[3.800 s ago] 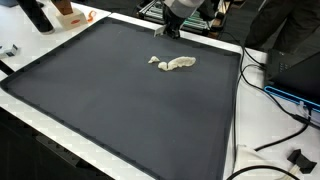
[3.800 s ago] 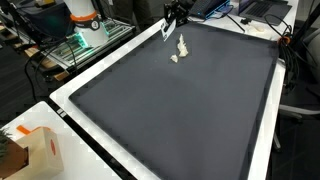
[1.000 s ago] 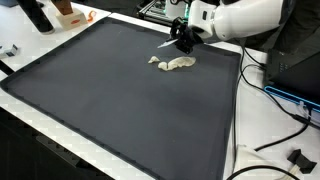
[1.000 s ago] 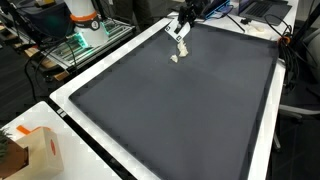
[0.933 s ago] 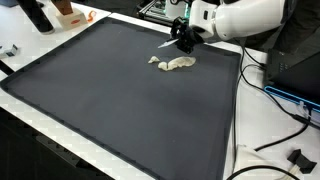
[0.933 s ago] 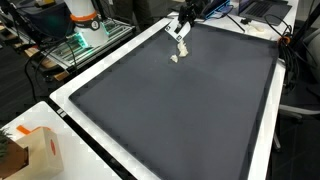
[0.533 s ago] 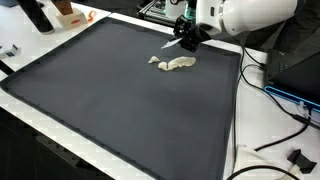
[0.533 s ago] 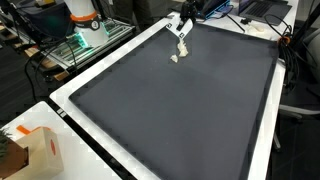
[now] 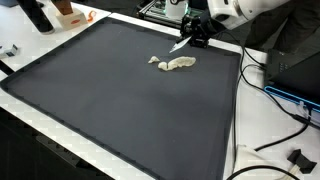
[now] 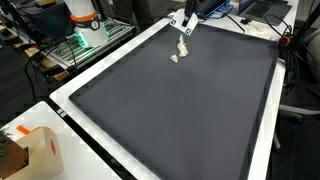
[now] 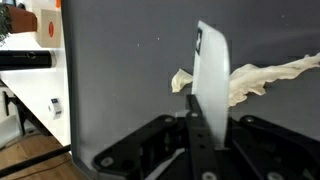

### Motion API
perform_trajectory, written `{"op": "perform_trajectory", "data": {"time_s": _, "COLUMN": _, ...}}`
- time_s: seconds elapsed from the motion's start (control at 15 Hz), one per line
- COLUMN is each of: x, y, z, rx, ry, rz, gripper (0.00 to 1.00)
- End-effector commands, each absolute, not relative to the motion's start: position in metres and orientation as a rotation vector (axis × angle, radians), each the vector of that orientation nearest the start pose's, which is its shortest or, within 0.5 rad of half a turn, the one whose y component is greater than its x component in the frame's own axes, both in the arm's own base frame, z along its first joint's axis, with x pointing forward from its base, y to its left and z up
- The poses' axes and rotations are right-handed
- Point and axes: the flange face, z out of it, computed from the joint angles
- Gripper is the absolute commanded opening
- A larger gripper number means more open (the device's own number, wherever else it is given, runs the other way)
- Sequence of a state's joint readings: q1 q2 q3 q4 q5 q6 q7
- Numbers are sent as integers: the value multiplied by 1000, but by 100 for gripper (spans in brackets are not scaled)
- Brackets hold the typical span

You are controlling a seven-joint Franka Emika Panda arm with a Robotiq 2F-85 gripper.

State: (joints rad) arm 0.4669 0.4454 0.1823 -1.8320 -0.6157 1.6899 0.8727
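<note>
My jaws are clamped on one end of a broad, flat white scraper [image 11: 212, 88], lifted off the mat [image 9: 120, 110] at 12 o'clock of the lumps of dough. I judge it light, stiff and slippery, so I would pinch its flat faces.

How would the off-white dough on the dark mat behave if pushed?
The off-white dough looks thick and lumpy, so probably soft and pliable. Lying low on the dark mat, it would likely slide or bunch rather than roll. The white scraper held by the gripper looks straight, seemingly stiffer.
</note>
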Motion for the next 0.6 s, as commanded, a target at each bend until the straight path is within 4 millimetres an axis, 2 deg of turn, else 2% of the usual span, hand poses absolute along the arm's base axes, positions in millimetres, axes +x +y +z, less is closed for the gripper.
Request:
{"op": "perform_trajectory", "data": {"time_s": 0.0, "x": 480, "y": 301, "z": 291, "rx": 2479, "ry": 215, "rz": -22, "gripper": 1}}
{"op": "perform_trajectory", "data": {"time_s": 0.53, "x": 457, "y": 300, "z": 324, "rx": 2622, "ry": 475, "rz": 90, "gripper": 1}}
